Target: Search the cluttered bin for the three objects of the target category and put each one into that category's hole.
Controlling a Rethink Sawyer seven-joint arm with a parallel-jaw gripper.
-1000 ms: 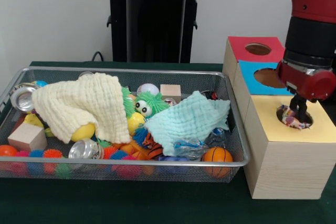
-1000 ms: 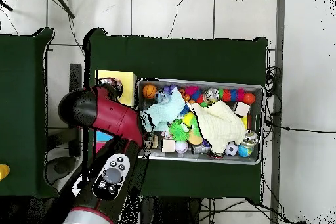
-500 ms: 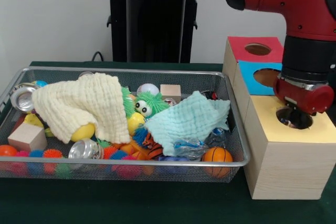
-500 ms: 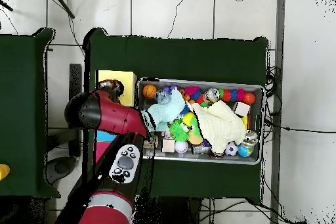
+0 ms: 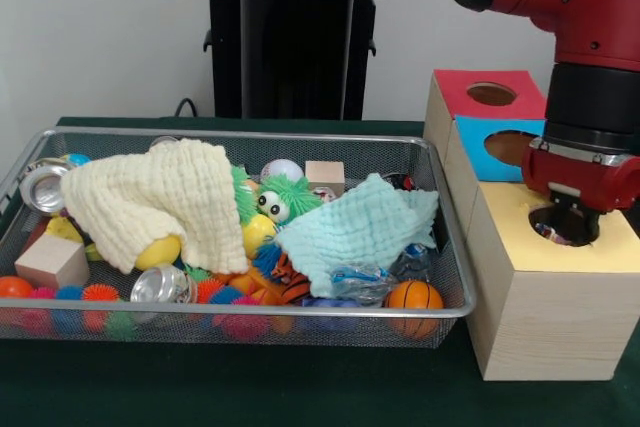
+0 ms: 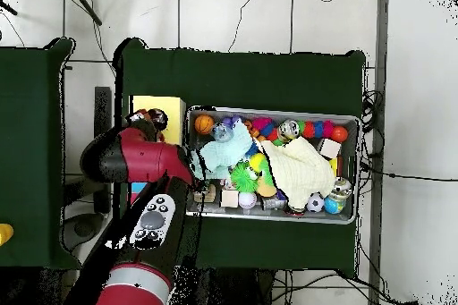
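Yellow is the colour that matters: the yellow-topped box [image 5: 540, 317] is the nearest of the three boxes to the front camera. My gripper [image 5: 570, 219] hangs straight over its hole [image 5: 541, 228], low enough that the wrist hides the tips. I cannot tell whether it is spread or closed, or whether it carries anything.

At nine o'clock from the gripper in the front view, touching or just beside the box, lies the bin [image 5: 240, 315]. Its long axis runs nine to three. I see no spotted fabric bundle anywhere on the surface.

Along the near rim are an orange ball [image 5: 414, 296], spiky balls and a metal cup. Just behind them a pale green cloth [image 5: 360, 227] drapes over the tiger-striped plush [image 5: 288, 285], and a cream cloth [image 5: 150, 202] covers the left half. I judge any remaining bundle is buried under one of these.

So the coming move is up and across toward nine o'clock. The green cloth is the nearer cover and the cream one is well beyond it.

Farther back, at about eleven o'clock from the gripper, stand the blue-topped box [image 5: 480, 137] and then the red-topped box [image 5: 470, 82].
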